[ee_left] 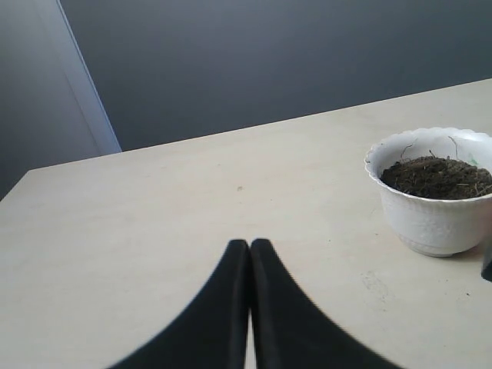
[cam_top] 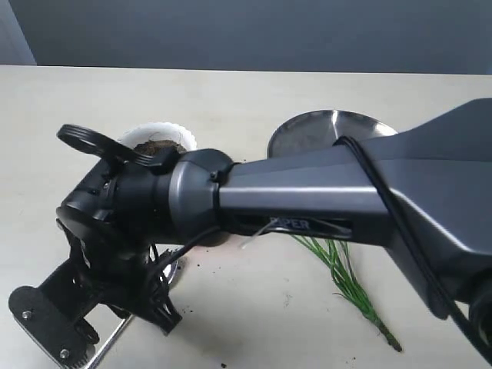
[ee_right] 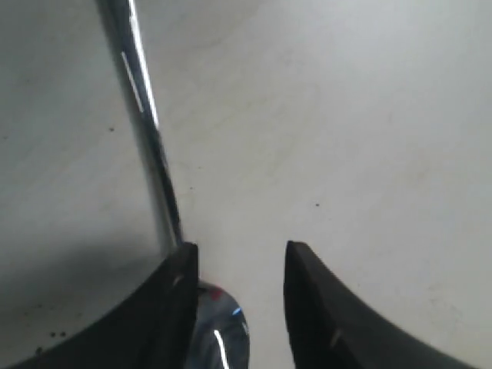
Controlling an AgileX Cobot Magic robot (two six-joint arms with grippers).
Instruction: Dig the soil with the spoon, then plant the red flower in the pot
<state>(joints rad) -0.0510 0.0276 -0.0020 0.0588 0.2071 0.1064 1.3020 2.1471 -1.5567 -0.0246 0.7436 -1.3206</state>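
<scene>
The left gripper point(ee_left: 250, 244), fingers pressed together, waits near the pot point(ee_left: 434, 223) of soil point(ee_left: 438, 175), while the right gripper point(ee_right: 241, 250) hangs with jaws apart over the spoon point(ee_right: 150, 123), which lies flat beside one finger, and the red flower point(cam_top: 344, 278), stems slanting rightward, lies beneath that same arm, probably the nearer one.

My right arm point(cam_top: 323, 188) blocks much of the exterior view. Of the pot point(cam_top: 178, 132) I see the far rim and some dark soil, and the plate point(cam_top: 323, 131) shows just its far part. The red flower point(cam_top: 342, 278) shows only green stems, its petals hidden under the arm. The spoon point(cam_top: 114, 337) runs off the near edge. In the right wrist view it is blurred, its bowl half behind one finger point(ee_right: 173, 307) of the right gripper point(ee_right: 240, 246). The left wrist view's edge clips the pot.
</scene>
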